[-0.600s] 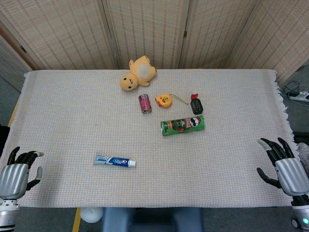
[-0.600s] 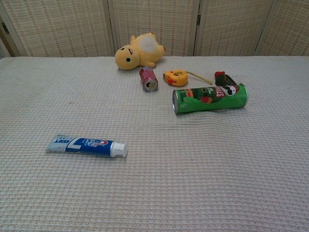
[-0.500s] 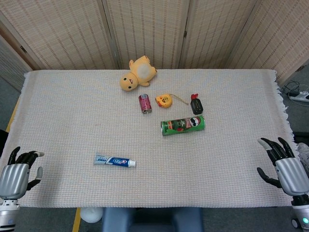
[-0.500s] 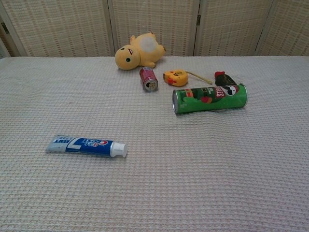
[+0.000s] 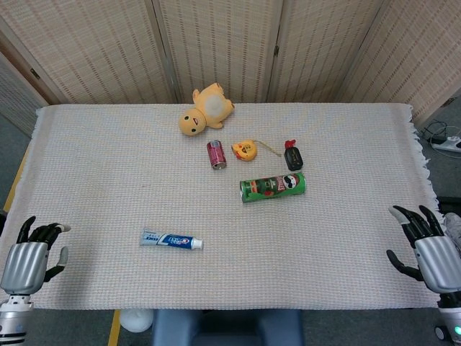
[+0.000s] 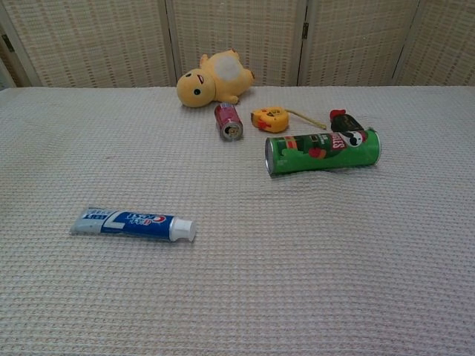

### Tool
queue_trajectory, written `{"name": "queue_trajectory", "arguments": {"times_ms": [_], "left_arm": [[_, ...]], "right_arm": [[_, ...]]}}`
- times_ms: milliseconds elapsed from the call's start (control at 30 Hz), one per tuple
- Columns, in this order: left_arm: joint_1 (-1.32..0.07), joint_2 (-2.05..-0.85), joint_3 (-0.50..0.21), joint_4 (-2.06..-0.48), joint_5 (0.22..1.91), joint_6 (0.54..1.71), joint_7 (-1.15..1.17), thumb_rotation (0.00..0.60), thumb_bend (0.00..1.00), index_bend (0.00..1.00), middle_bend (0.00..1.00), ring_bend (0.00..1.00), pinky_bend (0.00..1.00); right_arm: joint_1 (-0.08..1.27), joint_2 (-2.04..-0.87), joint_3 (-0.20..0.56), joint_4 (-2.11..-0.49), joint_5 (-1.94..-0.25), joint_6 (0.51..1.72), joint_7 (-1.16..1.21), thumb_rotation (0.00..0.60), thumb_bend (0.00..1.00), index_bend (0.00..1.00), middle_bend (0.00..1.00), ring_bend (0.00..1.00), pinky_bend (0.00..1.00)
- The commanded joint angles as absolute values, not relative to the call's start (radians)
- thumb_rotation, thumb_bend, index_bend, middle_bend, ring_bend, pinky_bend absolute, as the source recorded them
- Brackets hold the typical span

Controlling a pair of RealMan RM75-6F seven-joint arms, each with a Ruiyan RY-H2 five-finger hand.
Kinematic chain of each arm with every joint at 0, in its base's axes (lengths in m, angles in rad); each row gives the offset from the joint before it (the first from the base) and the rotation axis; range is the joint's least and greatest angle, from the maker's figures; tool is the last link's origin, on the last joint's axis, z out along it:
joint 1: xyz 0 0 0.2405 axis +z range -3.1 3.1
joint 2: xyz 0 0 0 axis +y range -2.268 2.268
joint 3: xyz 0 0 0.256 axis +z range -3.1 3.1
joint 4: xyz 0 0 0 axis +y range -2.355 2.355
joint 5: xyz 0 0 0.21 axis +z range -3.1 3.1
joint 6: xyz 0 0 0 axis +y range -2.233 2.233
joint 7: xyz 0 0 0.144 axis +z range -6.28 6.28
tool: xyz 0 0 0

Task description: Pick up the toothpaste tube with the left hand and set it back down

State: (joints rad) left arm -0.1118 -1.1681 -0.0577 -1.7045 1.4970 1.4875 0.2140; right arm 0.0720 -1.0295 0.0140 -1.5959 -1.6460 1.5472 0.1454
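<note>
The blue and white toothpaste tube (image 5: 171, 241) (image 6: 134, 224) lies flat on the cloth-covered table (image 5: 108, 166), its white cap pointing right. My left hand (image 5: 29, 257) hovers at the table's front left corner, well left of the tube, fingers apart and holding nothing. At the front right edge my right hand (image 5: 427, 249) is likewise empty with fingers spread. Neither hand appears in the chest view.
A green chip can (image 5: 273, 187) (image 6: 323, 151) lies on its side mid-table. Behind it are a red soda can (image 5: 216, 154), a yellow tape measure (image 5: 245, 150), a black and red item (image 5: 292, 155) and a yellow plush toy (image 5: 204, 109). Folding screens stand behind the table.
Both hands have shifted very slightly; the left hand moved a little right and forward at the table corner. The tube and other objects have not moved.
</note>
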Motion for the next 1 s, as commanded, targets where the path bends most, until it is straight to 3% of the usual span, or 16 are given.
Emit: {"name": "queue_trajectory", "arguments": {"times_ms": [33,367,667,1000], "left_arm": [[-0.121,-1.171,-0.058,-1.699,1.508,1.48,0.212,0.6,0.57,0.32,0.32,0.3,0.1],[-0.248,-1.196,-0.07,-1.65,1.579,1.341,0.203,0.6,0.56,0.31,0.32,0.3,0.1],[-0.404,-1.28,-0.09,-1.556,1.538,1.119,0.269,0.6,0.44,0.19,0.23,0.22,0.08],[-0.493,-1.389,-0.078,-1.487,1.476,0.99,0.368,0.6,0.35,0.17,0.19,0.18,0.06]], "right_arm": [[0.071,-1.029,0.015,-1.596,-1.647,1.55,0.145,0.6,0.39,0.09,0.16,0.15,0.04],[0.068,-1.016,0.019,-1.611,-1.65,1.563,0.137,0.6,0.39,0.09,0.16,0.15,0.04],[0.065,-1.014,0.018,-1.615,-1.647,1.562,0.134,0.6,0.39,0.09,0.16,0.15,0.04],[0.065,-1.015,0.018,-1.613,-1.641,1.557,0.133,0.6,0.39,0.09,0.16,0.15,0.04]]}}
